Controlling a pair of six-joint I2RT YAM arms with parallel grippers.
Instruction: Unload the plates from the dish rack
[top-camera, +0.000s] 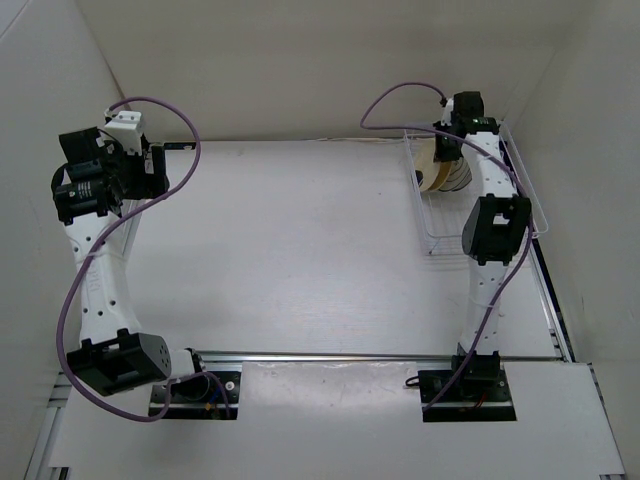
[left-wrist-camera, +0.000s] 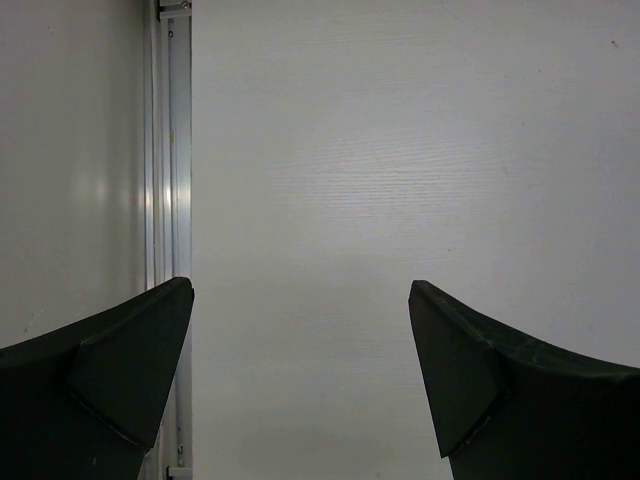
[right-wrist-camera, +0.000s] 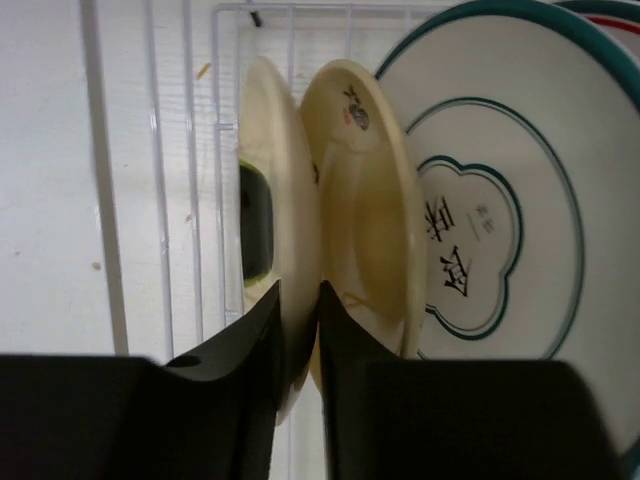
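Note:
The white wire dish rack (top-camera: 432, 232) stands at the back right of the table. Several plates (top-camera: 443, 172) stand on edge in it. In the right wrist view the rack wires (right-wrist-camera: 190, 150) are on the left, then a cream-tan plate (right-wrist-camera: 272, 190), a second cream plate (right-wrist-camera: 365, 220) and a white plate with dark rings (right-wrist-camera: 500, 200). My right gripper (right-wrist-camera: 298, 300) is shut on the rim of the leftmost cream-tan plate; it also shows in the top view (top-camera: 452, 135). My left gripper (left-wrist-camera: 300, 290) is open and empty over bare table at the far left (top-camera: 152, 168).
A further plate with a coloured rim (right-wrist-camera: 610, 18) stands behind the ringed one. White walls enclose the table on three sides. A metal rail (left-wrist-camera: 168, 150) runs along the left edge under my left gripper. A rail (top-camera: 380, 356) crosses the table near the arm bases.

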